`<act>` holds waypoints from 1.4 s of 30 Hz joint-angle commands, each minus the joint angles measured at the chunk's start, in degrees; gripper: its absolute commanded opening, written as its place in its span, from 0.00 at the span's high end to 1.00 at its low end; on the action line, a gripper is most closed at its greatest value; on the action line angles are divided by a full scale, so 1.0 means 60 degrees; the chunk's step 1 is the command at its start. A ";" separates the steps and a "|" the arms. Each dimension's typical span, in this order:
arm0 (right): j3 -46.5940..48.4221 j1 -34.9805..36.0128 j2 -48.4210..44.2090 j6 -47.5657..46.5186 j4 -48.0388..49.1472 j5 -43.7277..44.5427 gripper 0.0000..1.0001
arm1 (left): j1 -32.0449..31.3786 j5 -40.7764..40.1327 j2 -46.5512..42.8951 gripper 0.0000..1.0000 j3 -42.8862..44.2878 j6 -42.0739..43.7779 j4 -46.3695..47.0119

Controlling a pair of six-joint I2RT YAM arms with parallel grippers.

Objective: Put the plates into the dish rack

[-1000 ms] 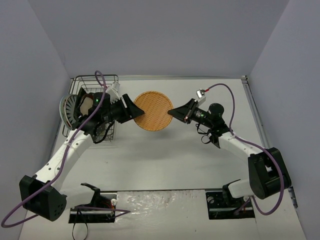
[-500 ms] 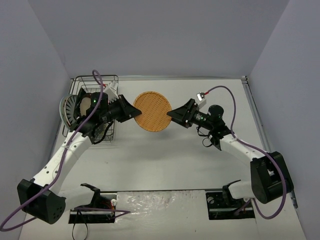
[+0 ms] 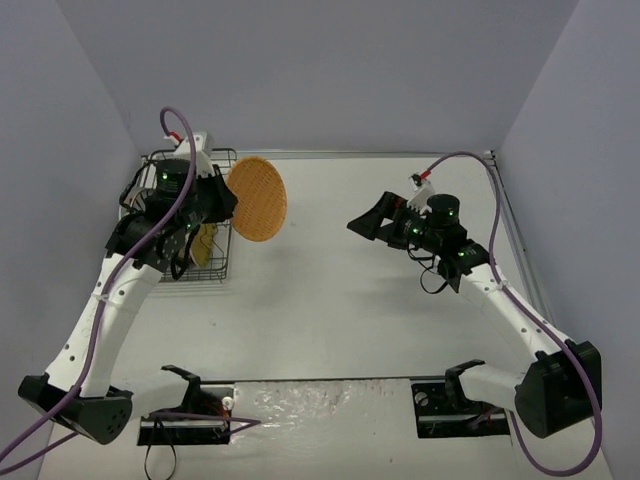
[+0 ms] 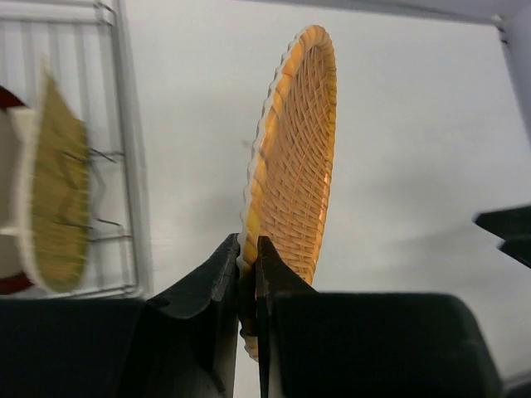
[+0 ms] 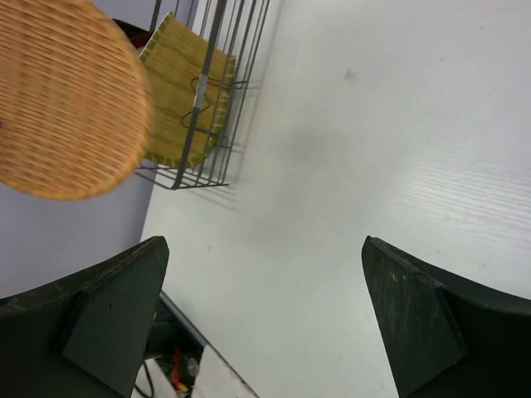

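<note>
The white table (image 3: 350, 300) carries the black wire dish rack (image 3: 226, 256) at its far-left corner.

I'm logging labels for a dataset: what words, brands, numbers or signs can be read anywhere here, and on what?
None readable in any view.
The orange plate and yellow-green plate show only woven patterns.
The dish rack and table carry no markings.
</note>
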 commanded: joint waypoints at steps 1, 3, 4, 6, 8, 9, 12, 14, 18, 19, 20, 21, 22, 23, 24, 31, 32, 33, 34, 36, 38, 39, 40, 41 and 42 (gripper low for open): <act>0.0573 -0.0185 -0.0436 -0.1395 -0.1317 0.0936 0.00 | 0.0056 -0.3297 0.0555 1.00 0.1166 0.2434 -0.0492; 0.0612 -0.0272 -0.0458 -0.1547 -0.1552 0.0965 0.00 | 0.0056 -0.3853 0.0841 1.00 0.1318 0.2906 -0.0431; 0.0621 -0.0318 -0.0468 -0.1602 -0.1741 0.0955 0.00 | 0.0056 -0.4105 0.0980 1.00 0.1346 0.3129 -0.0331; 0.0601 -0.0385 -0.0482 -0.1659 -0.1794 0.0906 0.00 | 0.0056 -0.4611 0.1287 1.00 0.1350 0.3513 -0.0175; 0.0573 -0.0451 -0.0477 -0.1715 -0.1817 0.0867 0.00 | 0.0056 -0.4945 0.1631 1.00 0.1346 0.3950 0.0001; 0.0564 -0.0508 -0.0467 -0.1734 -0.1817 0.0838 0.00 | 0.0056 -0.5068 0.1755 1.00 0.1318 0.4295 0.0152; 0.0580 -0.0662 -0.0438 -0.1786 -0.1848 0.0658 0.00 | 0.0071 -0.5250 0.2104 1.00 0.1301 0.4651 0.0516; 0.0591 -0.0769 -0.0440 -0.1840 -0.1863 0.0595 0.00 | 0.0085 -0.5305 0.2398 1.00 0.1288 0.4726 0.0612; 0.0531 -0.1125 -0.0471 -0.1932 -0.1905 0.0310 0.00 | 0.0071 -0.5340 0.2815 1.00 0.1234 0.4761 0.0828; 0.0519 -0.1226 -0.0482 -0.1954 -0.1905 0.0208 0.00 | 0.0071 -0.5318 0.2883 1.00 0.1199 0.4738 0.0885; 0.0495 -0.1298 -0.0482 -0.1966 -0.1899 0.0124 0.00 | 0.0071 -0.5306 0.2937 1.00 0.1128 0.4732 0.0957; 0.0471 -0.1370 -0.0482 -0.1978 -0.1893 0.0041 0.00 | 0.0071 -0.5294 0.2991 1.00 0.1056 0.4726 0.1029; 0.0452 -0.1424 -0.0473 -0.2002 -0.1895 -0.0014 0.00 | 0.0071 -0.5293 0.3080 1.00 0.1007 0.4700 0.1059; 0.0435 -0.1465 -0.0457 -0.2034 -0.1903 -0.0047 0.00 | 0.0071 -0.5301 0.3192 1.00 0.0974 0.4660 0.1060; 0.0427 -0.1488 -0.0439 -0.2046 -0.1905 -0.0064 0.00 | 0.0071 -0.5256 0.3265 1.00 0.0953 0.4604 0.1037; 0.0451 -0.1553 -0.0292 -0.2175 -0.1899 -0.0148 0.00 | 0.0086 -0.5102 0.3480 1.00 0.0556 0.4053 0.1122; 0.0461 -0.1563 -0.0291 -0.2203 -0.1891 -0.0158 0.00 | 0.0086 -0.5083 0.3499 1.00 0.0452 0.4004 0.1178; 0.0461 -0.1570 -0.0284 -0.2210 -0.1898 -0.0172 0.00 | 0.0086 -0.5069 0.3528 1.00 0.0380 0.3954 0.1199; 0.0461 -0.1577 -0.0277 -0.2218 -0.1905 -0.0186 0.00 | 0.0086 -0.5055 0.3556 1.00 0.0309 0.3905 0.1221; 0.0440 -0.1588 -0.0288 -0.2228 -0.1905 -0.0208 0.00 | 0.0086 -0.5118 0.3599 1.00 0.0149 0.3903 0.1316; 0.0417 -0.1592 -0.0292 -0.2233 -0.1905 -0.0260 0.00 | 0.0086 -0.5185 0.3616 1.00 -0.0073 0.3901 0.1455; 0.0407 -0.1602 -0.0292 -0.2242 -0.1905 -0.0269 0.00 | 0.0114 -0.5176 0.3625 1.00 -0.0131 0.3663 0.1465; 0.0402 -0.1606 -0.0296 -0.2242 -0.1905 -0.0275 0.00 | 0.0138 -0.5135 0.3635 1.00 -0.0184 0.3493 0.1456; 0.0402 -0.1607 -0.0306 -0.2233 -0.1905 -0.0275 0.00 | 0.0158 -0.5059 0.3644 1.00 -0.0232 0.3396 0.1428; 0.0388 -0.1607 -0.0320 -0.2232 -0.1905 -0.0275 0.00 | 0.0173 -0.4930 0.3631 1.00 -0.0277 0.3349 0.1426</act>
